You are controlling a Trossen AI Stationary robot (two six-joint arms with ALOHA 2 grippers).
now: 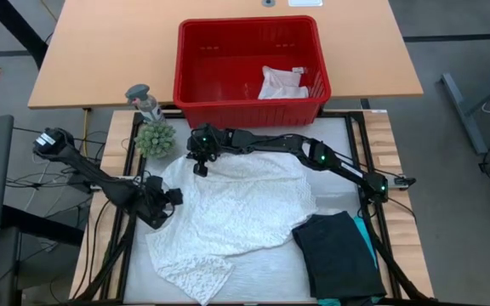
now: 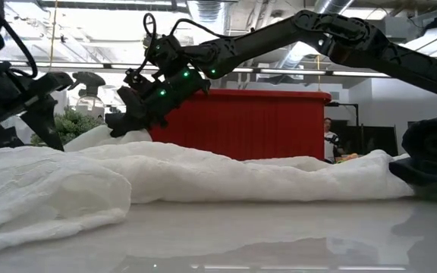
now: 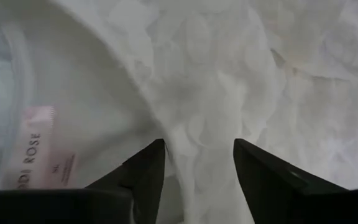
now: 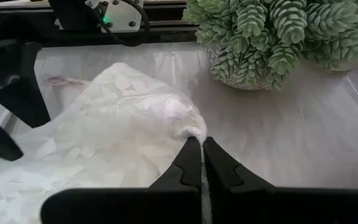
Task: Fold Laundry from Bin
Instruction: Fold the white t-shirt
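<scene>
The large white lacy top lies spread over the table's middle. My left gripper is at its left edge, open, and points down at a slant. A raised fold of the top runs between its fingers, beside the neck label. My right gripper is shut on the top's far left corner. The red bin stands beyond the far edge with a small white cloth inside. A folded black garment lies on a teal one at the near right. My left gripper has the lacy fold between its open fingers; I cannot tell whether they touch it. My right gripper pinches the top's far left corner between its two fingertips. It comes slanting down from the right. The corner is raised a little, and the rest lies on the table.
A potted succulent stands at the far left corner, close to my right gripper, with a grey object behind it. The bin rests on a wooden table. A person shows far back in the low view.
</scene>
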